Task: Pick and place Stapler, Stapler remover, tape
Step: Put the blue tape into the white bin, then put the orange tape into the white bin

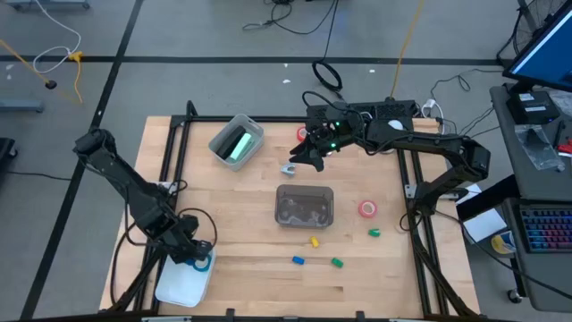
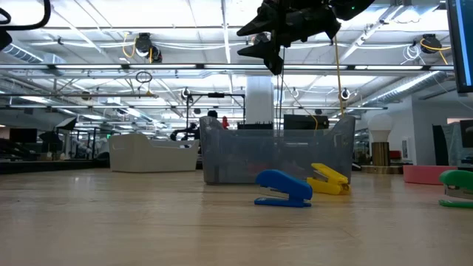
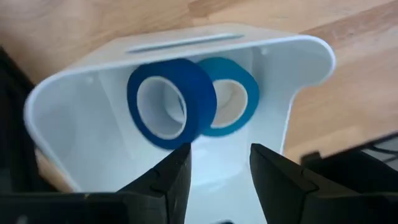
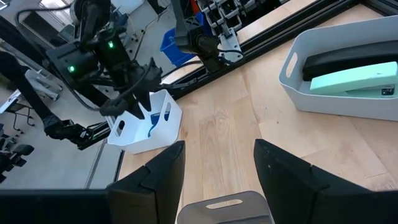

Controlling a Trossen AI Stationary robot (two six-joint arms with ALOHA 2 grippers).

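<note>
Your left claw (image 3: pixel 219 171), apart, hangs over the white bin (image 3: pixel 298 62) at the counter's near-left corner holding two blue tape rolls (image 3: pixel 171 102); your right claw (image 4: pixel 217 165), apart and empty, hovers mid-counter, pink tape (image 1: pixel 367 208) unplaced.

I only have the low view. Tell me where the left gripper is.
Observer: The left gripper is open and empty above the white bin at the table's front-left corner.
Operator: Report what's in that bin.
Observer: Two tape rolls: a dark blue roll overlapping a light blue roll.
Operator: Now place the right gripper on the table.
Observer: The right gripper hangs open and empty just behind the clear bin at mid-table.
</note>
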